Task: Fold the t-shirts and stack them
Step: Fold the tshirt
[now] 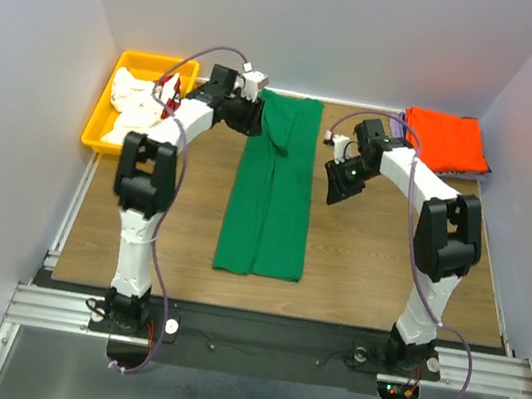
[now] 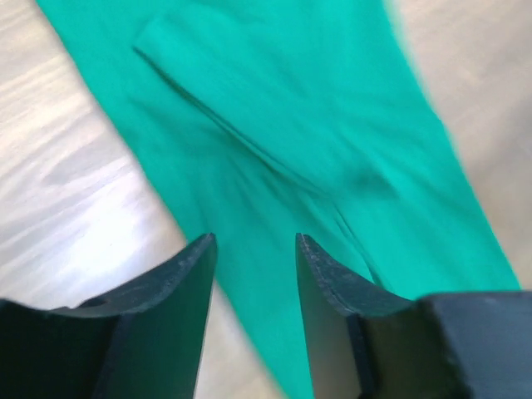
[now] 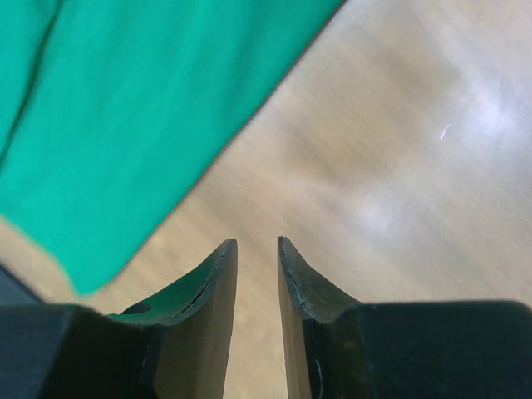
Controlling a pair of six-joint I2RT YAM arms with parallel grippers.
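I am holding my left gripper [image 2: 256, 243] spread above the green t-shirt [image 2: 316, 125]; my right gripper [image 3: 258, 245] is hovering narrowly parted, empty, over the table [image 3: 399, 166].

The green t-shirt [image 1: 270, 190] lies folded lengthwise in a long strip mid-table. The orange t-shirt [image 1: 445, 140] sits folded at the far right. White t-shirts [image 1: 131, 107] lie crumpled in the yellow bin [image 1: 141, 59].

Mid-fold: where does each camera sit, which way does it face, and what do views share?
Top external: above and behind the arm bases, looking down across the table; left arm and right arm show, green t-shirt between them, orange t-shirt far right, yellow bin far left.
Left wrist: on the left arm, looking down past the open left pincer at green cloth.
Right wrist: looking down past the right pincer at bare wood, green edge at left.
Shared: all three see the green t-shirt.
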